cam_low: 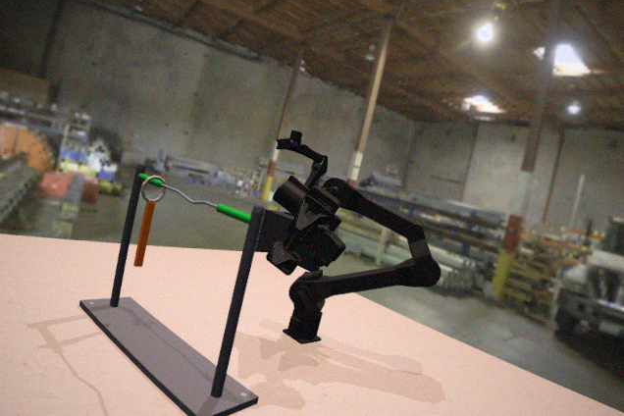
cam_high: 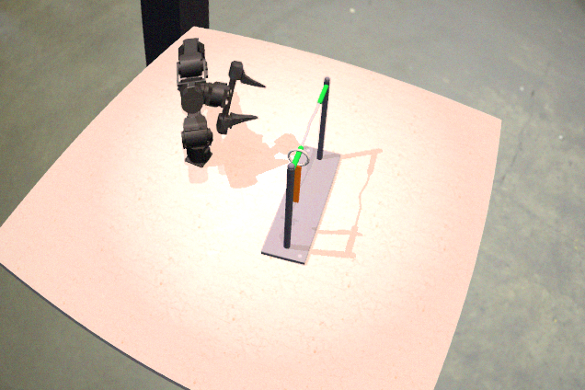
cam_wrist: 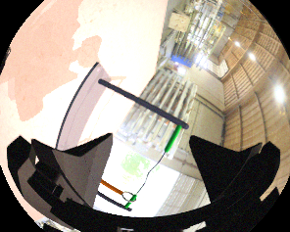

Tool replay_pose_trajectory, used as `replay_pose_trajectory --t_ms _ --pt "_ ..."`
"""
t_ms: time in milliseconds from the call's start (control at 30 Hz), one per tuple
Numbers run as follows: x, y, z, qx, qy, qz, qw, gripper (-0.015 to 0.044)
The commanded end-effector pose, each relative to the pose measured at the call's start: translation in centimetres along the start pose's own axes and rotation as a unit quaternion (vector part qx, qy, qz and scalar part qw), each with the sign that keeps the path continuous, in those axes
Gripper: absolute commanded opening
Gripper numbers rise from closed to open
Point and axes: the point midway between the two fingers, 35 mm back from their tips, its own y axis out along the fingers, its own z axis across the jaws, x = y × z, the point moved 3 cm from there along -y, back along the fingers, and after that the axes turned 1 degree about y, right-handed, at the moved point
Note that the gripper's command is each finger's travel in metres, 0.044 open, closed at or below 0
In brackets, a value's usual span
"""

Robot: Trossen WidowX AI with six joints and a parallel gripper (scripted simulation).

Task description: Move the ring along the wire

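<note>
A concrete warehouse floor surrounds the pale table (cam_high: 142, 252) (cam_low: 429, 350) in my top view. My gripper (cam_high: 260, 102) is spread wide with nothing in it, left of the wire stand's base (cam_high: 312, 205) (cam_low: 151, 350) (cam_wrist: 78, 112). From it, the ring (cam_high: 289, 158) (cam_low: 143, 192) (cam_wrist: 123, 195) lies lower right, around the green part by the lower post (cam_high: 289, 210) (cam_low: 127, 244) (cam_wrist: 113, 199); its orange handle (cam_high: 296, 184) (cam_low: 144, 234) (cam_wrist: 112, 186) hangs down, long axis near upright, so I judge I must swing that way first. I see no containers
</note>
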Motion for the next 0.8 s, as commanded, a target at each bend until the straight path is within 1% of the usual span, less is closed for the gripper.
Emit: replay_pose_trajectory --t_ms 0,67,133,267,367,500,633,767 --pt "-0.1 0.0 0.1 0.0 -0.006 0.001 1.0 0.0374" --pt "-1.1 0.2 0.6 0.002 -0.056 0.006 0.998 0.0321" --pt "-2.5 0.4 1.5 0.004 -0.132 0.013 0.991 0.0269" --pt "-5.1 0.8 3.4 0.013 -0.281 0.026 0.959 0.0164" --pt "-6.9 1.0 4.8 0.022 -0.388 0.035 0.921 0.016" --pt "-8.9 1.4 6.8 0.036 -0.522 0.044 0.851 0.016" --pt "-10.6 1.6 8.8 0.053 -0.644 0.049 0.761 0.016" --pt "-12.0 1.9 10.8 0.071 -0.751 0.051 0.654 0.016"
